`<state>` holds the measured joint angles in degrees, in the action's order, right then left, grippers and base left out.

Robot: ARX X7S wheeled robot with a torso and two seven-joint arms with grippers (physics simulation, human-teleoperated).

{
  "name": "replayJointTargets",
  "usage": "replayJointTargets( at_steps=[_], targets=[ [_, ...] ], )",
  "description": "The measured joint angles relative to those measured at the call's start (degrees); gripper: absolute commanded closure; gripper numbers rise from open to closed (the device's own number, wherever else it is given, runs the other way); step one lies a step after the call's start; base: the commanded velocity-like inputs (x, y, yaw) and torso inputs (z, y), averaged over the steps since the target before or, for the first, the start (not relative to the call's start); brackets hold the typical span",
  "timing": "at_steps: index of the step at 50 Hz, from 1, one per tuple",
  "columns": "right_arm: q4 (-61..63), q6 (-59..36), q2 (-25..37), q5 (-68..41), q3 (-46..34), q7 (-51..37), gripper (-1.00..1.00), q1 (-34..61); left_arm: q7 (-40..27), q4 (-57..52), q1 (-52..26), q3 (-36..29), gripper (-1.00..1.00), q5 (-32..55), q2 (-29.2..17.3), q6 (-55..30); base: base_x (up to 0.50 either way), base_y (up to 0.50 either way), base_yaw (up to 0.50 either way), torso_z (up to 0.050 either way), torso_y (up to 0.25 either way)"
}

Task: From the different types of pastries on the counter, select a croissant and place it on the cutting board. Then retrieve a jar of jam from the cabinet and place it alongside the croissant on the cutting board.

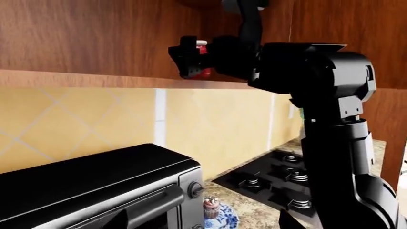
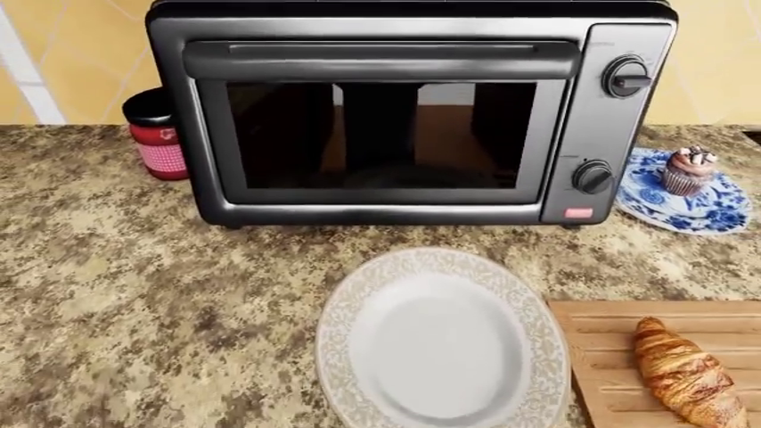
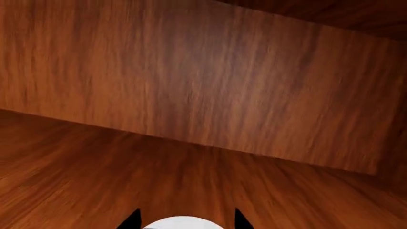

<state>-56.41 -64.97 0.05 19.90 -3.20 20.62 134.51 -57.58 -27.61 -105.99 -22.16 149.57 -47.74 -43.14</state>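
White lid of the jar of jam (image 3: 181,223) is showing between the right gripper's (image 1: 194,58) fingertips (image 3: 130,220), which are clamping the red jar up in the wooden cabinet (image 1: 95,38). Down on the counter (image 2: 143,294), the croissant (image 2: 687,374) is lying on the cutting board (image 2: 607,352), right of the plate (image 2: 440,343). I cannot tell the left gripper's state.
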Motion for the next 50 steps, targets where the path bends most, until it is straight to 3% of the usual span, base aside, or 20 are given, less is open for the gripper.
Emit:
replayJointTargets(
  at_steps=[17,42,50],
  targets=[
    [-0.14,-0.03,-0.03,-0.08,0.08,0.06,1.0,-0.01,0.27,0.1,-0.15,-0.33,-1.0,-0.29,0.02,-0.08,-0.43,-0.14,0.0,0.0,0.0],
    [4.4,1.71,1.08,-3.43,1.54,-1.06,1.0,0.03,0.92,-0.12,0.33,-0.49,-1.0,-1.09,-0.05,-0.05,-0.43,-0.33,0.0,0.0,0.0],
    [6.22,1.29,1.43,-4.22,1.72,-0.04,1.0,0.16,0.93,-0.32,0.33,-0.48,-1.0,-1.09,-0.16,0.2,-0.03,-0.02,0.0,0.0,0.0]
  ],
)
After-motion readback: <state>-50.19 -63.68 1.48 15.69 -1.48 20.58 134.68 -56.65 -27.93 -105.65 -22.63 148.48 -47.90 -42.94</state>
